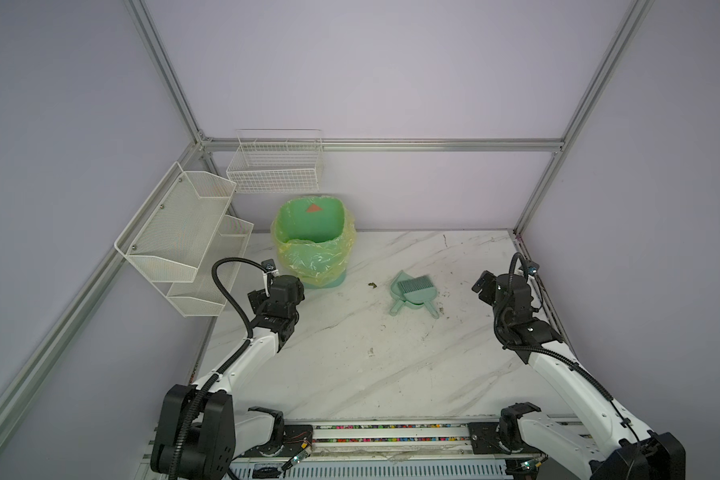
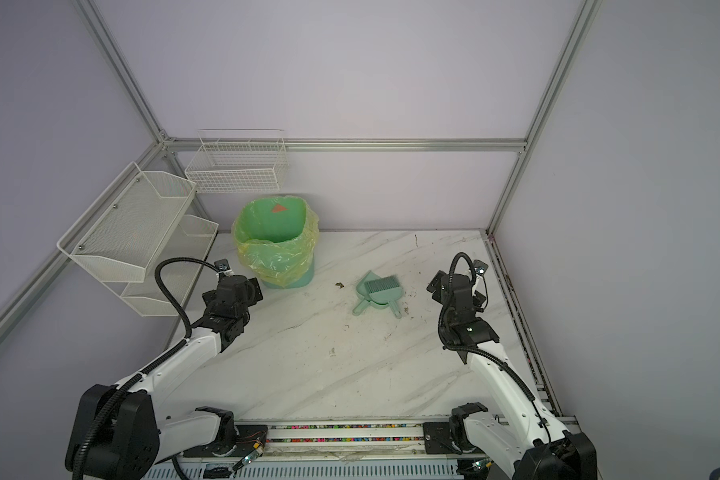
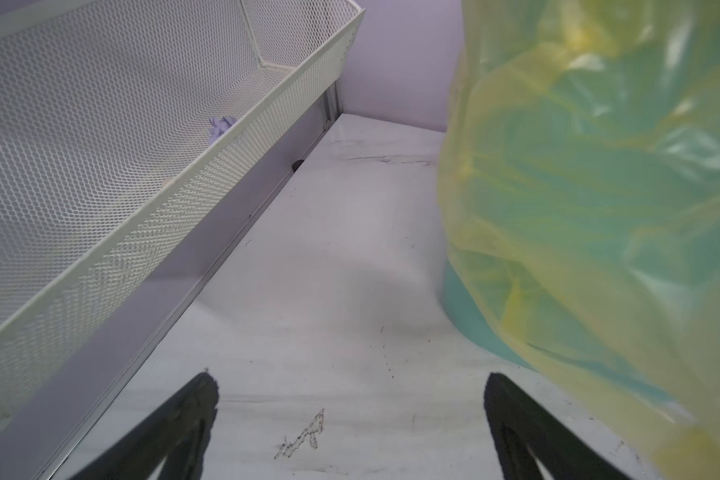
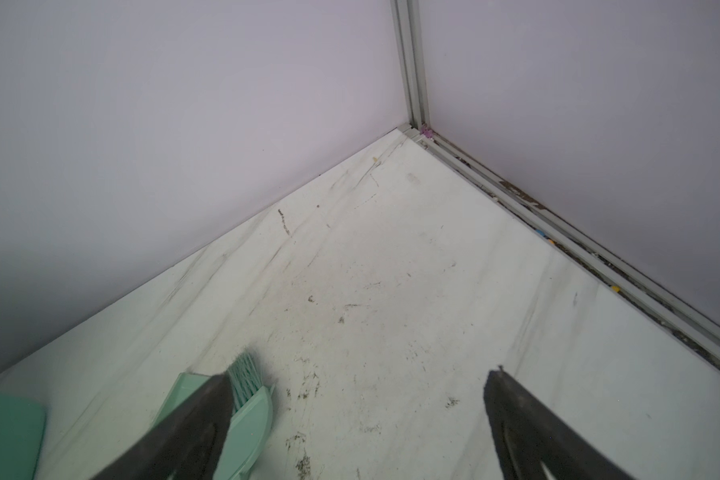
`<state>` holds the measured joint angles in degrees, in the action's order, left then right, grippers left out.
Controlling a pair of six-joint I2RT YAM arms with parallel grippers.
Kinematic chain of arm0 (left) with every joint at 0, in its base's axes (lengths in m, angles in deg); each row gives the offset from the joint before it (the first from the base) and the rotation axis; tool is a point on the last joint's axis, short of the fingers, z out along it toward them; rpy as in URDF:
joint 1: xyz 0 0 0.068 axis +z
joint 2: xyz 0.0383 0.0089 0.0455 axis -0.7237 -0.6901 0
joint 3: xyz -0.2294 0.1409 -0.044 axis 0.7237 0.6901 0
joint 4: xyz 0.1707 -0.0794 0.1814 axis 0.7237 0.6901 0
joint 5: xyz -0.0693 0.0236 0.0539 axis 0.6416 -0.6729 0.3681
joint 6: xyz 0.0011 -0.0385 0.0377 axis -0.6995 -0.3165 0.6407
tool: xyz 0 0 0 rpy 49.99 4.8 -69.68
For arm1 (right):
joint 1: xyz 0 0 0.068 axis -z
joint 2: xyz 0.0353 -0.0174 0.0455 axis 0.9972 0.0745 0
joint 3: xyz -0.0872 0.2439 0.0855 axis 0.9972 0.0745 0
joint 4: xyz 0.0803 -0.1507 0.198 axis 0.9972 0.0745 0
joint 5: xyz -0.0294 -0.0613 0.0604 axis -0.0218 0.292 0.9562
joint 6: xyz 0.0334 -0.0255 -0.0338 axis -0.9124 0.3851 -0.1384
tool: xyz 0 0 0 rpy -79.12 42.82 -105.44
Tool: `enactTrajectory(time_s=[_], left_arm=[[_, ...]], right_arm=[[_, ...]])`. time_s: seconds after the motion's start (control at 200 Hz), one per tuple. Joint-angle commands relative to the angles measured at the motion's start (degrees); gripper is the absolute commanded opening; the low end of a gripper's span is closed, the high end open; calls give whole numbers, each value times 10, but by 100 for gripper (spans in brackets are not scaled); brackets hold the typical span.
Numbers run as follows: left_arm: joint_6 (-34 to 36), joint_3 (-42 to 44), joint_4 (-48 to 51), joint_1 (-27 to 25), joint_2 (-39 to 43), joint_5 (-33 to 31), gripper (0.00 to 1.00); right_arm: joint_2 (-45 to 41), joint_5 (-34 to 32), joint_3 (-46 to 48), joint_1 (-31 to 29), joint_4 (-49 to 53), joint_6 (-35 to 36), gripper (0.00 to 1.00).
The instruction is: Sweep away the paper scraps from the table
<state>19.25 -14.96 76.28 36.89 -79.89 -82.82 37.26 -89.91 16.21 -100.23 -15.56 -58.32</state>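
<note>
1. While both arms stand at opposite sides of the marble-patterned table, the job looks all but finished: no blue or yellow-green paper scraps show on its top in both top views.
2. The hand brush lies on the mint dustpan, right of centre, and neither arm touches them.
3. The left gripper hangs just beside the bag-lined waste bin, jaws spread wide with only bare table between them. The right gripper hovers near the brush, jaws equally wide and empty.
4. The scraps are most likely in the bin, but that is a judgement. The top views show only its upper inside wall, not its floor.
5. A few tiny blue and yellow bits sit in the groove of the right-hand rail, and many-coloured bits line the front rail channel. Both are too small to identify as scraps.
6. Many small dark specks and some scuffs mark the top. What seems left, at most, is a check of those rail gaps.
</note>
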Motion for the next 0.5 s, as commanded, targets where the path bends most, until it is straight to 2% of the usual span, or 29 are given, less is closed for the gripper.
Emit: enactTrajectory(time_s=[0.0,0.09,0.26,0.35,0.43,0.495], left_arm=[[59,46,-131,2,-3,-11,100],[93,89,-211,4,-13,-39,100],[139,178,-428,7,-64,-1,100],[157,170,-469,6,-102,-21,100],[155,159,-470,8,-129,-10,100],[161,170,-515,10,-152,8,100]], right_arm=[[-10,-65,11,1,-23,22,97],[-11,-97,18,1,-22,27,97],[-19,-116,64,2,-71,28,97],[-21,-100,85,2,-102,33,97],[-21,-94,87,1,-106,46,97],[-21,-103,89,2,-113,50,97]])
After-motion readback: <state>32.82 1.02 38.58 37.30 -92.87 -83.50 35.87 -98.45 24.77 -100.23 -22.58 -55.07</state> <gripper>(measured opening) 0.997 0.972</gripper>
